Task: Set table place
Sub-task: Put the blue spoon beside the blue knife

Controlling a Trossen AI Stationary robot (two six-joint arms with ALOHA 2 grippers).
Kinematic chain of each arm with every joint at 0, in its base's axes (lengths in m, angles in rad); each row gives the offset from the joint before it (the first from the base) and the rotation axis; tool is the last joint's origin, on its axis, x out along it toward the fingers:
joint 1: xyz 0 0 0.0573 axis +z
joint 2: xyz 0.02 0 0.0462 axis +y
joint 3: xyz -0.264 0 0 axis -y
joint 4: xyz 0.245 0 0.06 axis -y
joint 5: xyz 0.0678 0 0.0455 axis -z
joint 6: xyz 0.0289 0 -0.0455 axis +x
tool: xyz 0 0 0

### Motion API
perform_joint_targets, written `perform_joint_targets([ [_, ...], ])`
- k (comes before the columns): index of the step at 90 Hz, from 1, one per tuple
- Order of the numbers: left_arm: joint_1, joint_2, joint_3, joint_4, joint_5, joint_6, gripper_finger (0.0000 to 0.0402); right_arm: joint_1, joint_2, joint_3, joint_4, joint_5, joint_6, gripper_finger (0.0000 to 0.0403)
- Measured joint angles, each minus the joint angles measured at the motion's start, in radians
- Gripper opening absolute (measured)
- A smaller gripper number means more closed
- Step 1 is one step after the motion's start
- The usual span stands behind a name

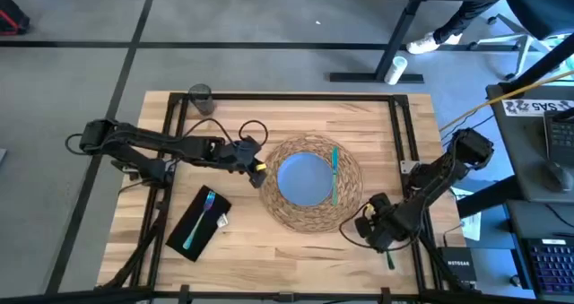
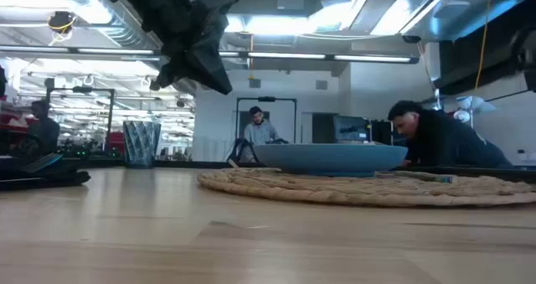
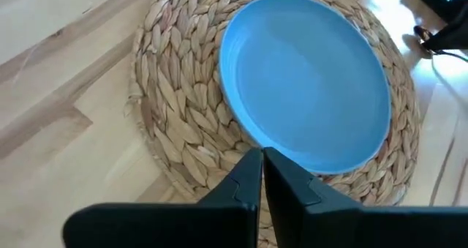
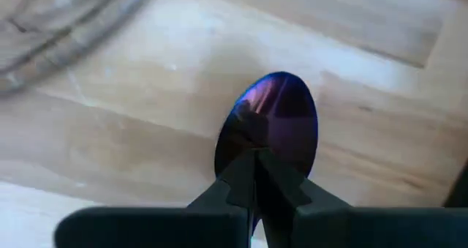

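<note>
- High view: the right hand [image 1: 384,235] hovers over the light wood surface [image 1: 269,259] beside the round woven straw placemat [image 1: 352,201] under the round blue plate [image 1: 303,178].
- Left wrist view: the left hand [image 3: 262,160] is clenched, empty, at the placemat's edge.
- Right wrist view: the right hand grips an iridescent purple spoon [image 4: 276,120] near its bowl; so narrow a pinch could let it swivel or slip.

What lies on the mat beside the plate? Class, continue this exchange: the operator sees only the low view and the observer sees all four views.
Observer: A teal piece of cutlery lies on the round woven straw placemat, on the right arm's side of the round blue plate.
Operator: Where is the right arm?
Observer: The right gripper is off the placemat's front right edge, its jaws shut on a spoon with a shiny purple-blue bowl.
Operator: And the fork?
Observer: A teal fork lies on the black rectangular napkin, on the left arm's side of the placemat.
</note>
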Motion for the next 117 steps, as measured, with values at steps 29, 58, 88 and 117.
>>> perform_joint_targets([
  [29, 0.000, 0.000, 0.000, 0.000, 0.000, 0.009, 0.0000, -0.049, -0.046, -0.004, 0.015, 0.054, -0.035, 0.0000],
  [58, 0.001, 0.000, 0.000, 0.002, 0.007, 0.006, 0.0000, -0.047, -0.109, -0.002, 0.011, 0.057, -0.036, 0.0000],
  [88, 0.001, 0.000, 0.000, -0.001, 0.004, -0.015, 0.0000, -0.046, -0.131, 0.000, 0.121, 0.011, -0.020, 0.0038],
  [117, -0.002, 0.000, 0.000, -0.009, 0.025, 0.022, 0.0000, -0.045, -0.111, 0.000, 0.122, -0.003, 0.146, 0.0064],
])
